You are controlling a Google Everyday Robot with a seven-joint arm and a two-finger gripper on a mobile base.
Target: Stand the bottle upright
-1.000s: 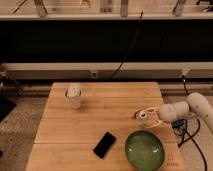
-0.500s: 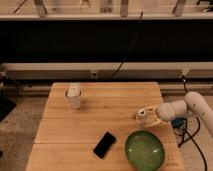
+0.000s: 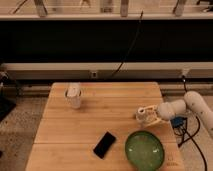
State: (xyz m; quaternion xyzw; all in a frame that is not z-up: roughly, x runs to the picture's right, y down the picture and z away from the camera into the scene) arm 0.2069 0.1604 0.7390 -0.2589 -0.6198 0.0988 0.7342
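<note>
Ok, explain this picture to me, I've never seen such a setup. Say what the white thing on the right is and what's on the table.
That white thing is a robot arm reaching in from the right. Its tip is a gripper, now at a small bottle near the right edge of the wooden table; whether it grips it is unclear. One camera looks down on it all. Also there: a white cup back left, a black phone and a green bowl in front.
</note>
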